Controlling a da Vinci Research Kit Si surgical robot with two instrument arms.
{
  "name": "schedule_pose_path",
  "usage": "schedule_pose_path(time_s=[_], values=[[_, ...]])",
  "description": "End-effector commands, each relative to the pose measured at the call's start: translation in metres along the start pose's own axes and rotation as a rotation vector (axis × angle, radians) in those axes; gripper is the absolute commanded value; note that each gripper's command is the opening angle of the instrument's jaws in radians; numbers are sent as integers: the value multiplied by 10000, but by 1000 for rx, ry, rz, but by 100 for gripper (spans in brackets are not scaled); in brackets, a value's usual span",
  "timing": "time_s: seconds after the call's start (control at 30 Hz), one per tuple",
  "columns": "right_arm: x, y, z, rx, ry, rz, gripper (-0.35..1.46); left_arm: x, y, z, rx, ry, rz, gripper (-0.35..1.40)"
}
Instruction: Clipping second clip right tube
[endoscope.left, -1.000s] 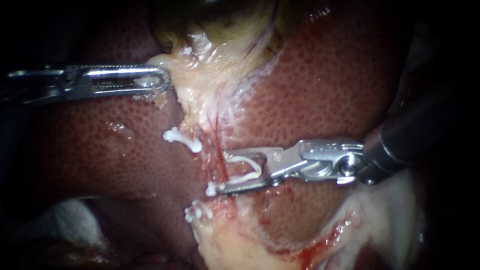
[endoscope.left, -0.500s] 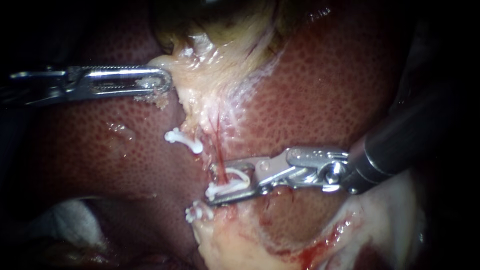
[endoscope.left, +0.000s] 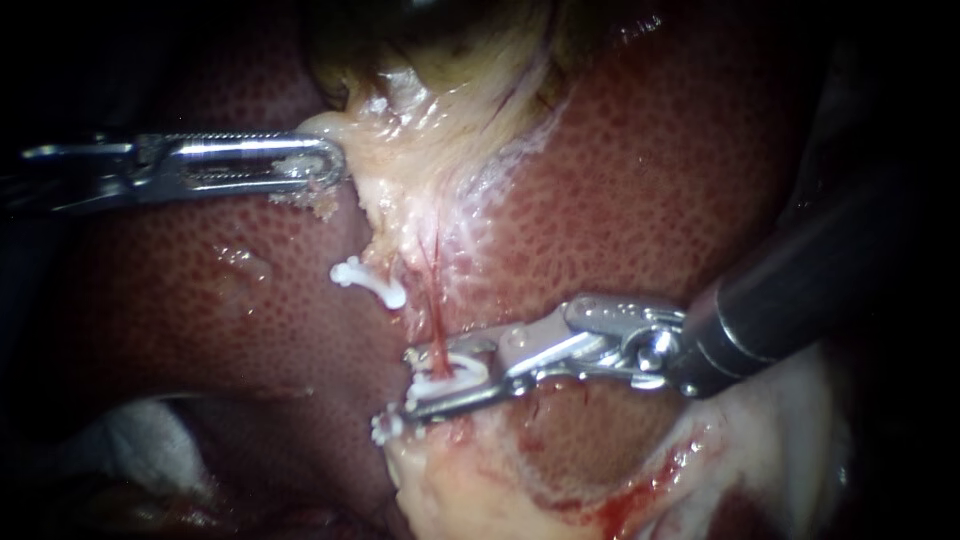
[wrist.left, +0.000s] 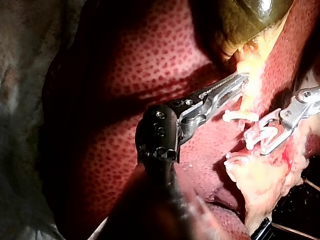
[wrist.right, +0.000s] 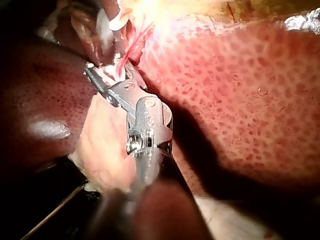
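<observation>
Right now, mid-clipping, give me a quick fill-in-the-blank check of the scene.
The right instrument holds a white ____ in its jaws.
The red tube passes ____ those jaws.
Away from the jaws, ____ other clips sit on the tissue.
The left instrument grips pale tissue lying on the speckled red ____.
Missing words: clip; between; two; liver.

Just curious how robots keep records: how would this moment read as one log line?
right instrument: holds white clip around red tube | left instrument: gripping pale tissue
</observation>
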Motion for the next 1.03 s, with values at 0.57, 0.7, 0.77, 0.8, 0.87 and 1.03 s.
schedule_pose_path(time_s=[0.57,0.7,0.77,0.8,0.87,1.03], values=[[-6,2,-13,25,-6,176,-35,-2,0,1,-1,-1,1,-35],[-6,1,-12,28,-7,174,-35,-2,0,1,-1,-1,1,-35],[-6,1,-12,30,-9,173,-35,-2,0,2,-1,0,1,-35],[-6,1,-12,31,-9,173,-35,-2,0,2,-1,0,1,-35],[-6,1,-12,34,-11,171,-35,-2,0,2,0,0,1,-35],[-6,1,-12,43,-16,172,-35,-2,0,3,0,0,1,-35]])
